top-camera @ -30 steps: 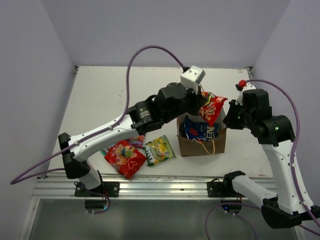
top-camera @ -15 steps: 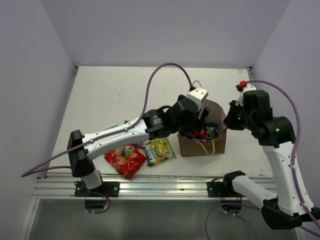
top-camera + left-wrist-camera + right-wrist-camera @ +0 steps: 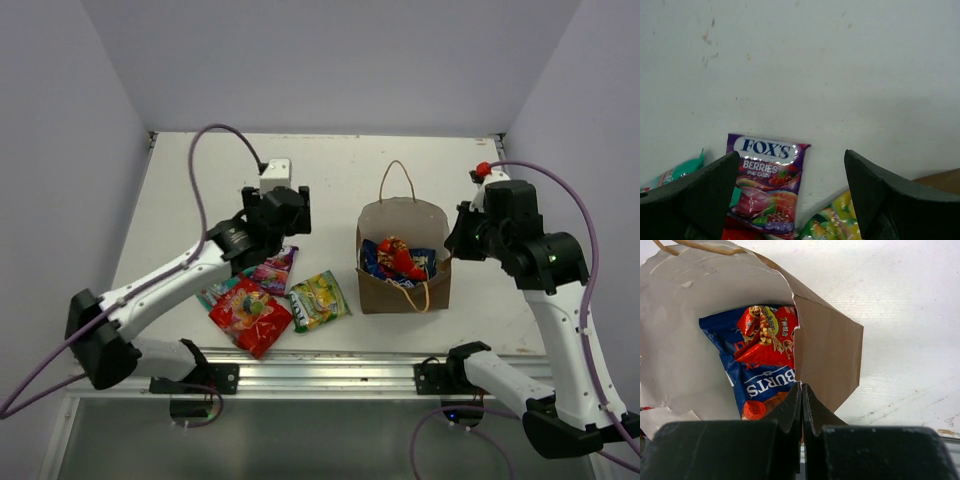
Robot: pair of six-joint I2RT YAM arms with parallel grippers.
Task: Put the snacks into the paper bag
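Now paper bag (image 3: pixel 826 356) holds glossy snacks (image 3: pixel 766 342); left tool (image 3: pixel 790 155) spread, right tool (image 3: pixel 801 388) pinching rim.

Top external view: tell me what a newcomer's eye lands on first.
The brown paper bag standing open right of centre, a red packet lying on dark blue chip bags inside, draws the eye first; the right gripper pinches its right wall. Next comes the bright cluster left of it on the table: a red candy bag, a yellow-green packet and a pink-purple packet, with the open left gripper above them.
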